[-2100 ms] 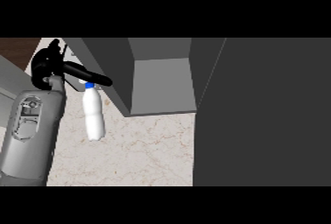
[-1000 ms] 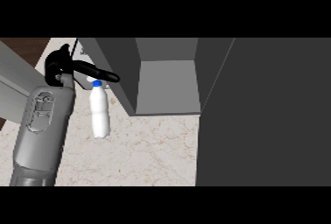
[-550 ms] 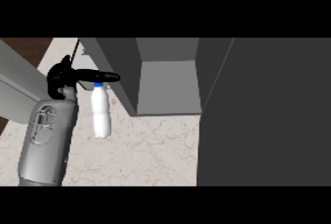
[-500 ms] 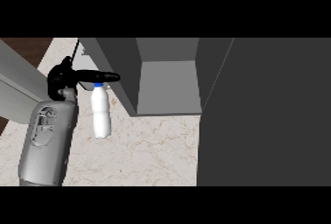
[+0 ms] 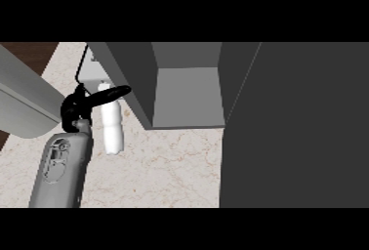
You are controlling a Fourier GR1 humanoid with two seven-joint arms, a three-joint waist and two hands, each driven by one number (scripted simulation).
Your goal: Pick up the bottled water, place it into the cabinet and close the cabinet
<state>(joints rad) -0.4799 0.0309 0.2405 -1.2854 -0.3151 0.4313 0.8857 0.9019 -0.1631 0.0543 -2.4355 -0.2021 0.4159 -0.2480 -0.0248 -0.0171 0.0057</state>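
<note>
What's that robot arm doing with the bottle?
The robot's left hand is over the top of, but not holding, a bottled water, which rests beside the open grey cabinet, on the marble counter. The bottle is outside the cabinet, by its left wall, so it is not inside yet. The right hand is not in the picture.
</note>
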